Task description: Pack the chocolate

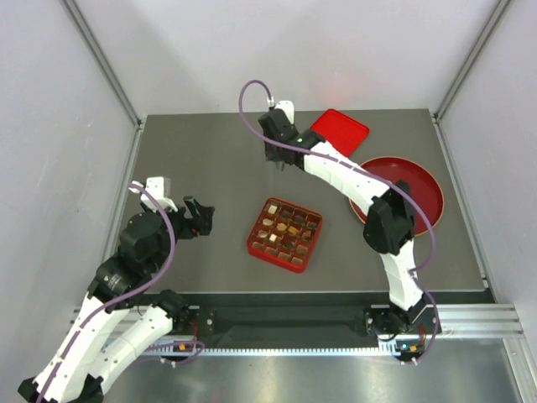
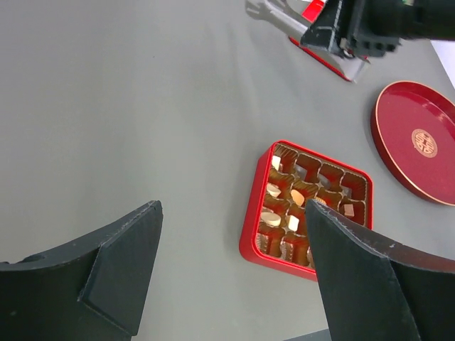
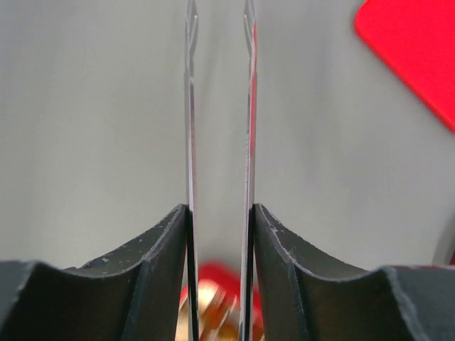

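The chocolate (image 1: pixel 284 229) lies as dark, tan and cream pieces in the cells of the red gridded tray (image 1: pixel 255 245) at the table's middle. It also shows in the left wrist view (image 2: pixel 293 197), inside the tray (image 2: pixel 249 229). My left gripper (image 1: pixel 200 217) is open and empty, left of the tray; in its own view (image 2: pixel 233 207) the fingers frame the tray's near corner. My right gripper (image 1: pixel 279 149) hovers beyond the tray, shut on metal tongs (image 3: pixel 190 106) whose two blades stand slightly apart. The tray shows blurred below them (image 3: pixel 213 298).
A flat red square lid (image 1: pixel 340 131) lies at the back, just right of the right gripper, also in the right wrist view (image 3: pixel 419 50). A round red plate (image 1: pixel 404 190) lies at the right, partly under the right arm, also in the left wrist view (image 2: pixel 419 142).
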Controlling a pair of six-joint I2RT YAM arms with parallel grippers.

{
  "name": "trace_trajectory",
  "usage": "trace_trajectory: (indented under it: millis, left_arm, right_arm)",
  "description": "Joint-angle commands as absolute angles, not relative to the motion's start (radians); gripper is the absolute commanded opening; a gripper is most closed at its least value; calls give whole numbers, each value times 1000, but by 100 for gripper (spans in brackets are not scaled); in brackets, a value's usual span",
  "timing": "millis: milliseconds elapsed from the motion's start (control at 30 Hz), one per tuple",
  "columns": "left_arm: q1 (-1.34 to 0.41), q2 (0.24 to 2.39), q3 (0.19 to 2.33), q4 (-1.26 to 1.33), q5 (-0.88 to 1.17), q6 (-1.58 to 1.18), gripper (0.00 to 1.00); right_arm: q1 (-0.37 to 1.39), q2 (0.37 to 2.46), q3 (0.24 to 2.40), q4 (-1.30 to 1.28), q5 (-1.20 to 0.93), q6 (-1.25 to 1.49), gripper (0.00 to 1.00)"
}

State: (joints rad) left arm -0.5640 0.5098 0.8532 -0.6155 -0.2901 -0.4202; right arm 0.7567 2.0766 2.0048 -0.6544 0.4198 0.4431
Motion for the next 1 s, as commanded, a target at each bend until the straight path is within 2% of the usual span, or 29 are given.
trace_trajectory:
  millis: [0, 233, 567, 967]
  left_arm:
    - [-566, 489, 853, -617, -313, -411, 86]
    - [-566, 474, 785, -581, -288, -419, 86]
    - [-566, 445, 811, -604, -336, -385, 85]
    - [-566, 433, 790, -594, -367, -373, 85]
  right_arm:
    - [681, 2123, 2092, -532, 397, 384, 41]
    - [664, 2193, 2022, -315, 387, 285, 44]
    - [666, 2396, 2123, -291, 456, 296, 46]
    - [704, 2464, 2129, -284, 476, 342, 52]
